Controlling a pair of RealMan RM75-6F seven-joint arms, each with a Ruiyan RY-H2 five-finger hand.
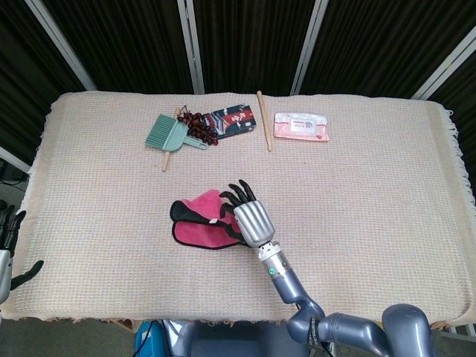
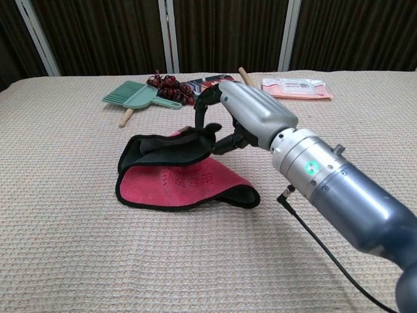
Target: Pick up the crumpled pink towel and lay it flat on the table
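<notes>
The towel [image 2: 179, 182] lies folded near the table's [image 1: 357, 193] middle, pink with black edging, its upper layer raised off the lower. The right hand [image 2: 251, 117] pinches that raised fold at the towel's right end, fingers [image 2: 207, 104] curled over it. The left hand [image 1: 9, 253] sits past the table's left edge, fingers apart, holding nothing.

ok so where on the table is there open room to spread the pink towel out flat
The wide bare stretch right of the right hand and below the pink packet is free. So is the left side, between the pink towel and the table edge, below the green brush. The back-centre row around the wooden stick is crowded.
</notes>
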